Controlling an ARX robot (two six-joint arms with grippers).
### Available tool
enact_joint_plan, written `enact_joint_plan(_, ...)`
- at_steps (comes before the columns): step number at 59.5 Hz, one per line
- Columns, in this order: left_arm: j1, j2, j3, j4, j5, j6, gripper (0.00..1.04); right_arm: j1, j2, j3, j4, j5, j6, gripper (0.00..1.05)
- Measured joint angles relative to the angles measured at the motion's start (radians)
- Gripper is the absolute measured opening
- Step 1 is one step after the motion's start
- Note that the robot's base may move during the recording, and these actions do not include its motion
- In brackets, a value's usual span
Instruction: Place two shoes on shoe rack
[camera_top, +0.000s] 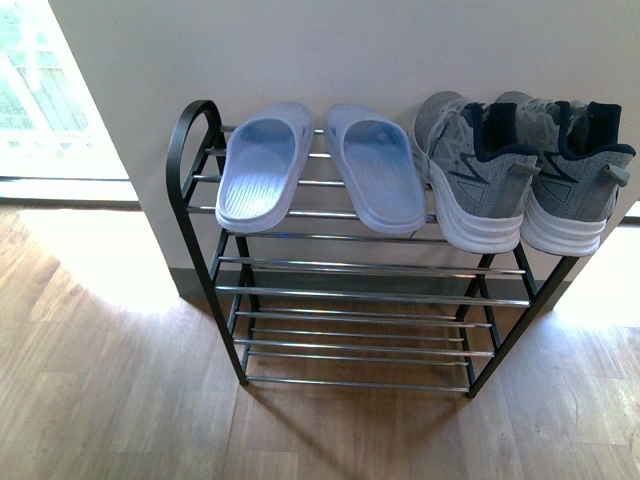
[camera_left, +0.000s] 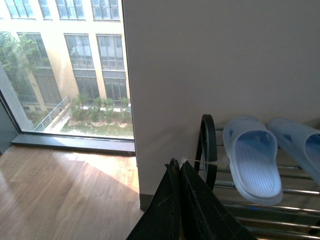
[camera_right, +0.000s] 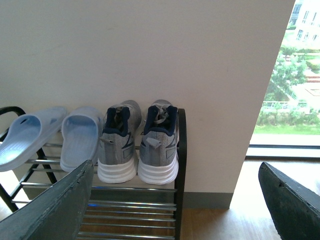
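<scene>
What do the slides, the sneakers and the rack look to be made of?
Slides: likely moulded foam or rubber, matte, one-piece pale blue. Sneakers: grey knit fabric uppers, white ridged rubber-like soles. Shoe rack: metal, seemingly black-painted frame with shiny chrome rods that reflect light.

Bright daylight from window (camera_left: 75, 65) — overexposed glare in front view; rack shadow on floor (camera_top: 120, 400); sharp focus.

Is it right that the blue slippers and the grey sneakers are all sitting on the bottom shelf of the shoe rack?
Not quite. The blue slippers and the grey sneakers are side by side on the top shelf of the shoe rack, not the bottom one. The front view shows the lower shelves holding only bare chrome rods.
</scene>
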Motion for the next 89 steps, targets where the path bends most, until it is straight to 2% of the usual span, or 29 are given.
enact_joint_plan(2,0.032,-0.032,-0.021,-0.024,0.041,0.001,0.01,0.0,0.0,0.0,0.0,0.0,0.0,0.96)
enact_joint_plan(7,0.058,-0.128,-0.043,-0.089,0.044,0.001,0.01,0.0,0.0,0.0,0.0,0.0,0.0,0.96)
enact_joint_plan(46,0.058,-0.605,-0.089,-0.502,0.05,0.001,0.01,0.0,0.0,0.0,0.0,0.0,0.0,0.96)
enact_joint_plan(89,0.058,-0.887,-0.089,-0.775,0.05,0.001,0.01,0.0,0.0,0.0,0.0,0.0,0.0,0.96)
